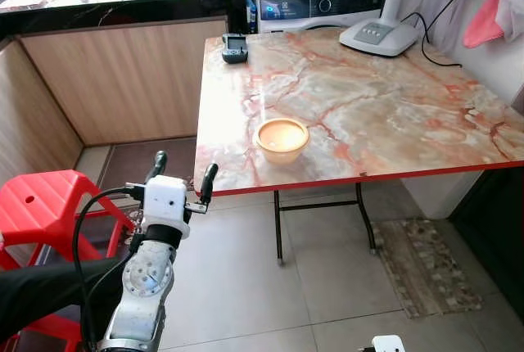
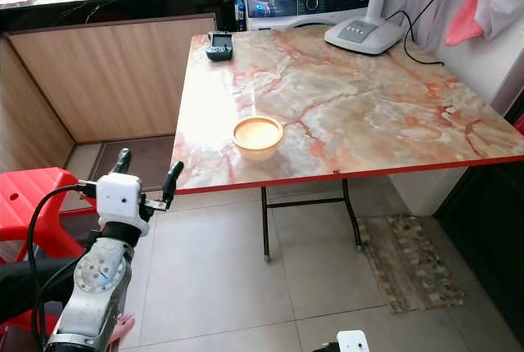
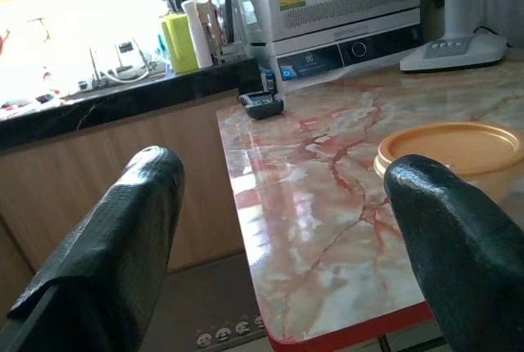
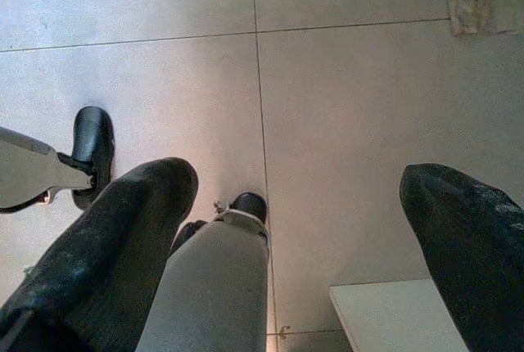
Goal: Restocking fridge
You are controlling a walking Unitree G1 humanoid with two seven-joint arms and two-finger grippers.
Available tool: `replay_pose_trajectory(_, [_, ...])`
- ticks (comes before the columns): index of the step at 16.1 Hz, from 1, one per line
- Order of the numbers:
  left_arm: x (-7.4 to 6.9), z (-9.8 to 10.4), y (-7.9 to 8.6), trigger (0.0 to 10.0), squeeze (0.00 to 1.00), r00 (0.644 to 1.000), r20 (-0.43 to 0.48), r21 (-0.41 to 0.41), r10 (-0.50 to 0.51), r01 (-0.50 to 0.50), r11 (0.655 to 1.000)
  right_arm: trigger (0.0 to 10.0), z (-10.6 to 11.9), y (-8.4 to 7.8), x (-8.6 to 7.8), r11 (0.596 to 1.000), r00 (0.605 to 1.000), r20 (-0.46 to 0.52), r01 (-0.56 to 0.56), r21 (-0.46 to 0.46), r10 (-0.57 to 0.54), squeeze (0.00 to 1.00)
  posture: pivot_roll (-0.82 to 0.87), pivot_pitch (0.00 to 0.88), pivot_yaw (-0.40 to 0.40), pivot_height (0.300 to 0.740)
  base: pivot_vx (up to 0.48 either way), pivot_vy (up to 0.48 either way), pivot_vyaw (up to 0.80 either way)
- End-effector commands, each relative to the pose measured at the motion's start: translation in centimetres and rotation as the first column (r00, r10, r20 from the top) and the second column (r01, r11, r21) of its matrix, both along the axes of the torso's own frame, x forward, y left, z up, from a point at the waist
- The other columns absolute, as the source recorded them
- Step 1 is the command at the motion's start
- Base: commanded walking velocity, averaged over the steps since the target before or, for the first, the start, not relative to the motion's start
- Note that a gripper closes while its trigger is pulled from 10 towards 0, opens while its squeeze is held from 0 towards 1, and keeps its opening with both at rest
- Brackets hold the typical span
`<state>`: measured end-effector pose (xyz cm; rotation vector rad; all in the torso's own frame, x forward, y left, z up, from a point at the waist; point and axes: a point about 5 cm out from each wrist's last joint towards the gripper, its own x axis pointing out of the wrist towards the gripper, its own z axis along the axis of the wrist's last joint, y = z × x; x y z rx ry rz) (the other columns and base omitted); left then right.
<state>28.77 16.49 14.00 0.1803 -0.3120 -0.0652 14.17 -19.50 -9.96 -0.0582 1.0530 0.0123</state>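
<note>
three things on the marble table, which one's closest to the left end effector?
The orange lidded bowl, near the table's front edge, just ahead of the open left end effector. The black device sits at the far corner and the white fan base along the far edge.

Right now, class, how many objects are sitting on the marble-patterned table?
3: a round orange lidded plastic container near the front edge, a small dark handheld device at the far left corner, and a white fan base at the far edge. Nothing seems hidden.

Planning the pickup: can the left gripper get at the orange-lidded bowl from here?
Probably yes. The left gripper is open, raised short of the table edge, and the bowl sits near that edge with nothing between them.
</note>
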Motion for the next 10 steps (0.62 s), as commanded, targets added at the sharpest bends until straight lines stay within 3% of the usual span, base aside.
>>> replay_pose_trajectory(1, [0.10,0.51,0.43,10.0,0.00,1.000,0.004,-0.019,0.008,-0.008,1.000,10.0,0.01,0.26,0.09,1.000,1.000,0.008,0.009,0.008,-0.009,0.00,0.08,0.064,0.027,0.740,0.337,0.000,0.00])
replay_pose_trajectory(6, [0.19,0.51,0.08,10.0,0.00,1.000,-0.011,-0.048,-0.005,0.005,0.999,10.0,0.04,0.29,0.21,1.000,1.000,0.008,0.009,0.007,-0.009,0.00,0.08,0.067,0.028,0.740,0.341,0.000,0.00])
replay_pose_trajectory(10, [0.26,0.80,-0.14,10.0,0.00,1.000,-0.021,-0.060,-0.021,0.019,0.998,10.0,0.06,0.33,0.29,1.000,1.000,0.008,0.014,0.012,-0.014,0.00,0.08,0.063,0.027,0.740,0.341,0.000,-0.65])
